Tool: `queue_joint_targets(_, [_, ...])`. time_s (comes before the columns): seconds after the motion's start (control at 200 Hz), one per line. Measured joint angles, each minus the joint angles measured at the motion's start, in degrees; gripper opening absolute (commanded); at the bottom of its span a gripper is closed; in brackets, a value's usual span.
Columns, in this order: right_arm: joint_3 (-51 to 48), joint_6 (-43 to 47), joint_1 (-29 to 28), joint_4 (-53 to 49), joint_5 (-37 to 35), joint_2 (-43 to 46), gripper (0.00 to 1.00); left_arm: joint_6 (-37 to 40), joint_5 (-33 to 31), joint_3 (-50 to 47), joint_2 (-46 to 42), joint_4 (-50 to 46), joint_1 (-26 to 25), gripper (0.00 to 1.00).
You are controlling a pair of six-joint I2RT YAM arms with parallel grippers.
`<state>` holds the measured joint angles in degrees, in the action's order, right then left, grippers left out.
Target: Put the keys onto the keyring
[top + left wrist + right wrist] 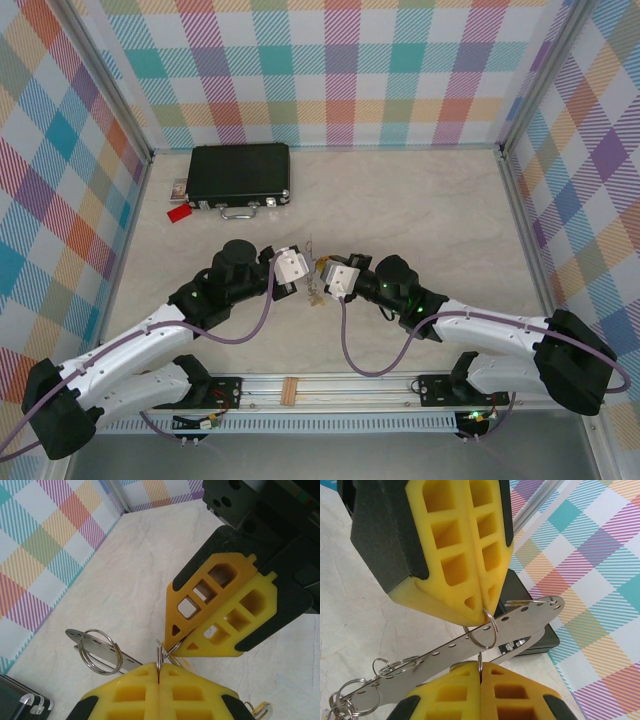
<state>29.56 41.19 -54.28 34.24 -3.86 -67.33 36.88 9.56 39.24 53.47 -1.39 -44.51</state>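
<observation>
The keyring [482, 630] is hanging well apart from the black case [240, 175], on its arm-base side, with the left gripper [484, 609] and right gripper [480, 666] both clamping its wire; the keys [315, 292] beneath are blurring together.

We find no readable text, number or brand. The small red tag [179, 213] beside the black case [240, 172], well to the left of the left gripper [159, 672], is too small to read.

black case [12, 700]: cut off at corner | keys [315, 291]: too small to make out | ring cluster [342, 702]: cut by edge
</observation>
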Motion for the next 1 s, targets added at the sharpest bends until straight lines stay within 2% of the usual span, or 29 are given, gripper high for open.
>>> queue_joint_targets(1.0, [-0.3,0.0,0.3,0.5,0.9,0.2,0.00,-0.2,0.4,0.0,0.3,0.0,0.0,0.00])
